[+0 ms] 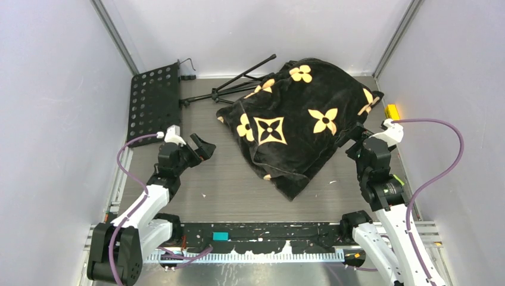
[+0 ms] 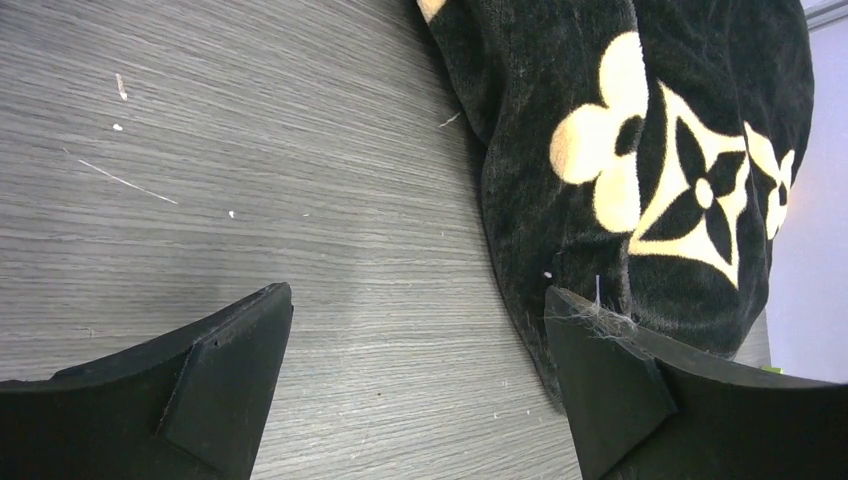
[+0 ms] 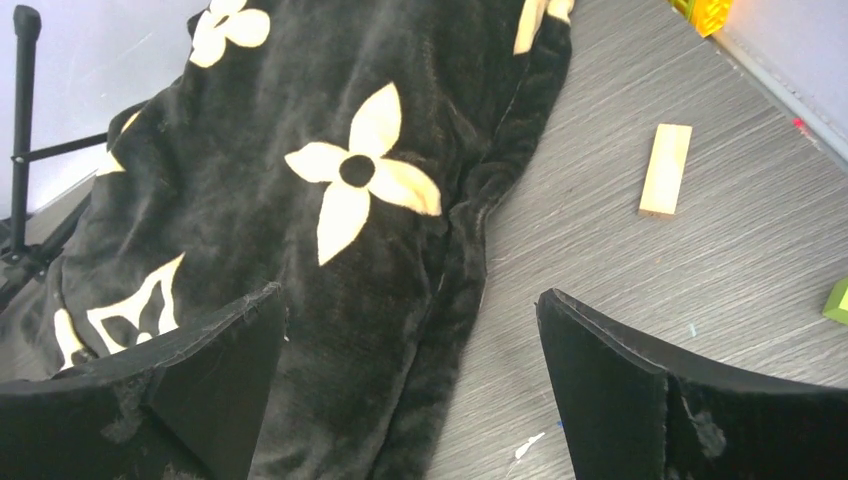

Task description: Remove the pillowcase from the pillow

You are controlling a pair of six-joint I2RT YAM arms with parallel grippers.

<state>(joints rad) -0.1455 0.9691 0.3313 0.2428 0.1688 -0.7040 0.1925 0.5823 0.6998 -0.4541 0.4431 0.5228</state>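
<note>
The pillowcase, black plush with pale-yellow flowers and a diamond-star motif, lies bulging in the middle and back right of the table. The pillow is hidden inside it. My left gripper hovers open to the left of the fabric, apart from it. In the left wrist view the left gripper has bare table between its fingers, and the pillowcase edge lies by the right finger. My right gripper stands open at the fabric's right edge. In the right wrist view the right gripper straddles the pillowcase hem.
A black perforated metal plate lies at the back left. A folded black stand lies behind the pillowcase. By the right wall are a yellow block, a wooden block and a green piece. Pale walls close three sides.
</note>
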